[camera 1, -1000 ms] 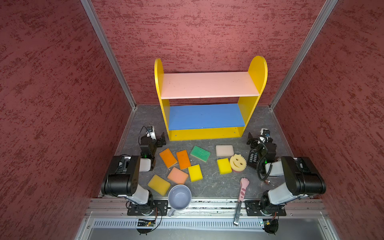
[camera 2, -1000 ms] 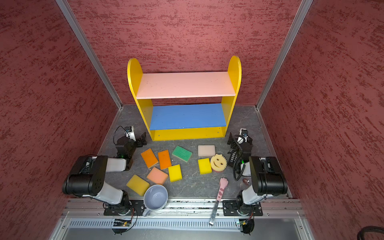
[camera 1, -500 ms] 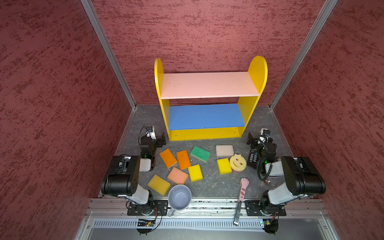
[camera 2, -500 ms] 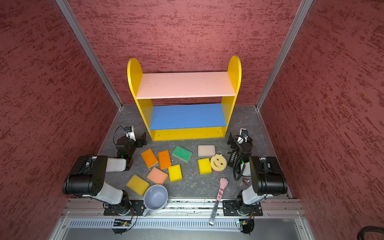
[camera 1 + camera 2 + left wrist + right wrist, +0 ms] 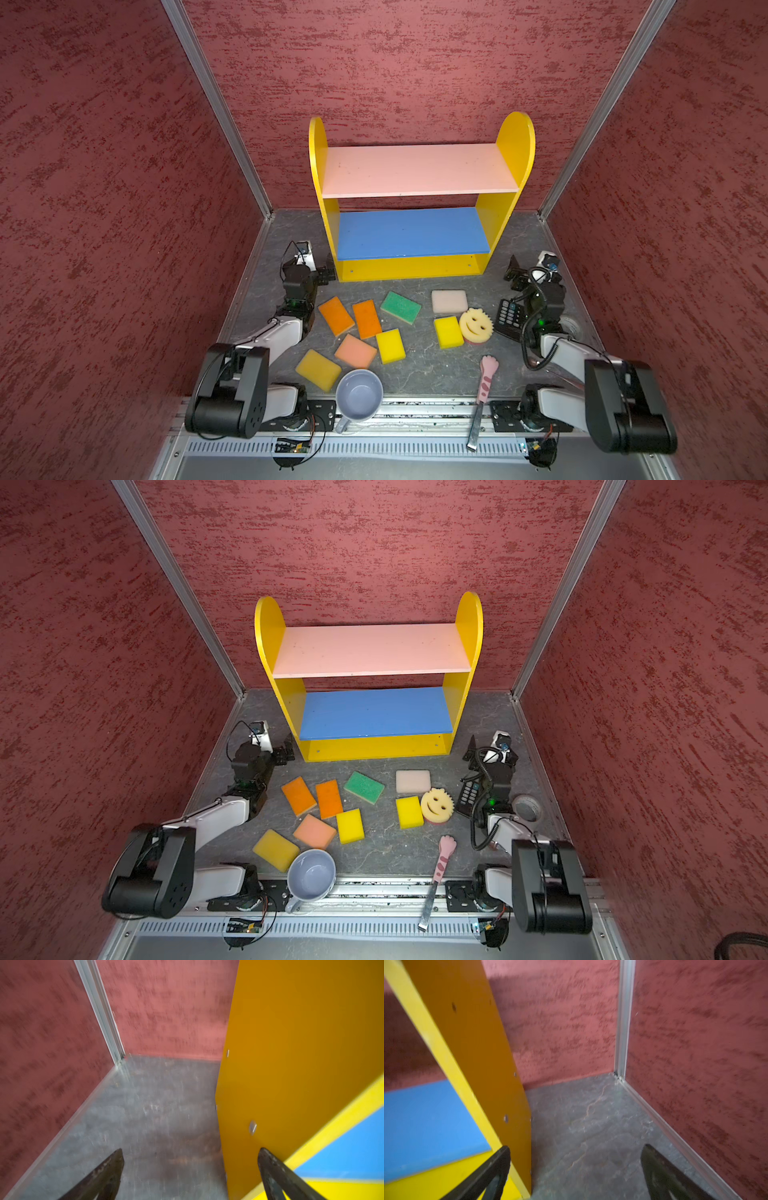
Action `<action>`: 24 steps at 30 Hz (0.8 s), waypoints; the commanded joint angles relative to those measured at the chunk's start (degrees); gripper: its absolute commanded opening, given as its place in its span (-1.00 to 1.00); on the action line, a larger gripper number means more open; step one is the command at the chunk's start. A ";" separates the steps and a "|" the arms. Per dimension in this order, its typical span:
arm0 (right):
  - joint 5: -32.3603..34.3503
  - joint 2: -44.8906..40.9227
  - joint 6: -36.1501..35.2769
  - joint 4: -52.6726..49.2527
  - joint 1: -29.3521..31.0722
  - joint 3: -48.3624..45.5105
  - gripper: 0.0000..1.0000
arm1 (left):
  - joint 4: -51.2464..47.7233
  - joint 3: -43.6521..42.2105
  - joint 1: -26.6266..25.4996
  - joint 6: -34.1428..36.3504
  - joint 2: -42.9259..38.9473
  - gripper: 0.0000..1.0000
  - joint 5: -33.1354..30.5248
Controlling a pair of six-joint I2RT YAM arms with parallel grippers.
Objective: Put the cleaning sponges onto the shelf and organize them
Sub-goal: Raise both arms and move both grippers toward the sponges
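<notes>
I found left fingers (image 5: 104, 1176) and right fingers (image 5: 662, 1174) apart, empty; sponges (image 5: 400, 306), six o'clock of shelf (image 5: 415, 170), judged light, soft, best pinched mid-sides.

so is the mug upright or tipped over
Upright and empty: the mug sits mouth up, its bare inside showing in both top views.

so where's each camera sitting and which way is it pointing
top views: high at the front, looking down and back at shelf and sponges; left arm, right arm show
left wrist: on the left arm, facing the back left corner beside shelf's side panel; open left pincer shows
right wrist: mirrored, back right corner; open right pincer shows
shared: both wrist views catch the blue board
</notes>
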 commanded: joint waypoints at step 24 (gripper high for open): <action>-17.85 -14.19 22.86 -45.09 7.52 11.99 -1.00 | -48.45 10.81 7.68 -33.55 -17.75 -1.00 13.72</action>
